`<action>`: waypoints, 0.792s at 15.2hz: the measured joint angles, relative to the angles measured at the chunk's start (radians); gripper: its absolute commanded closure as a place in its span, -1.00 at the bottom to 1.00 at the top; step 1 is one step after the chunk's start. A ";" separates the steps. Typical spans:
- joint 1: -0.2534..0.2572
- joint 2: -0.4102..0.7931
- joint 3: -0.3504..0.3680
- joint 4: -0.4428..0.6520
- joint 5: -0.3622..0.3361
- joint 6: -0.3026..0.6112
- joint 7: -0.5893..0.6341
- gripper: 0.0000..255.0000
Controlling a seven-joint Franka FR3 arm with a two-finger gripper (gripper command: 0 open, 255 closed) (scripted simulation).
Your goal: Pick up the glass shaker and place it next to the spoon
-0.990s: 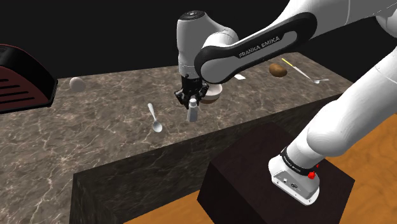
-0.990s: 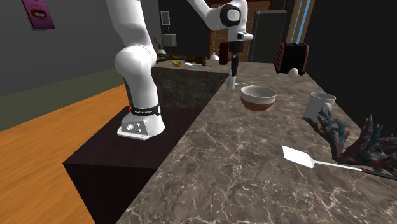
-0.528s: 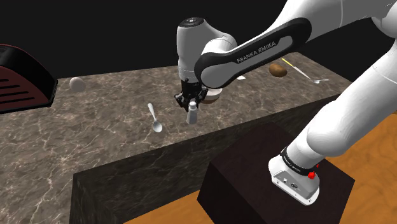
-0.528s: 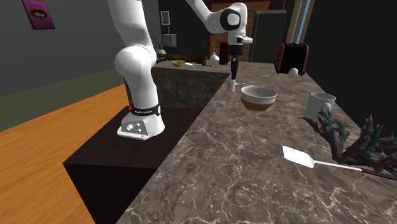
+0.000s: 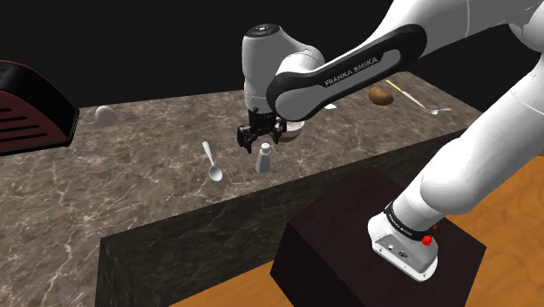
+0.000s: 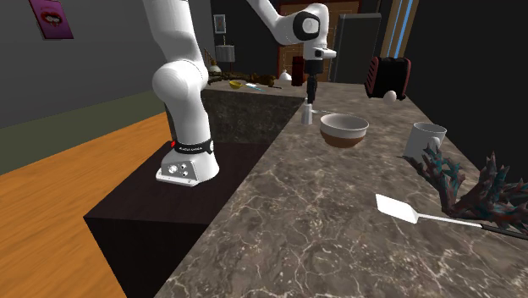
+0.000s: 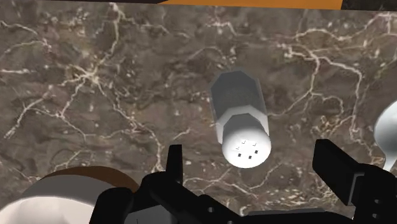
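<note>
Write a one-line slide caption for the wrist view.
Open black gripper above the upright grey faceted shaker on the brown marbled counter.

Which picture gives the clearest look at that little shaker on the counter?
The wrist view: the shaker stands close below, its holed cap facing the camera, between the open fingers, untouched. The shoulder view and the second exterior view show it small and upright.

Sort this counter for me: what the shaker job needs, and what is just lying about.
For the job:
- shaker, upright below the open jaws, not held
- spoon, lying to the shoulder view's left of the shaker

Lying about:
- bowl
- white mug
- spatula
- dark red toaster
- white egg-shaped thing
</note>
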 measured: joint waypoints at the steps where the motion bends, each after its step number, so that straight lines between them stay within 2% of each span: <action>1: 0.000 0.000 0.000 0.000 0.000 0.000 0.000 -1.00; 6: 0.008 -0.053 0.000 0.065 0.036 -0.110 -0.022 -1.00; 12: 0.007 -0.061 -0.002 0.075 0.040 -0.127 -0.029 -1.00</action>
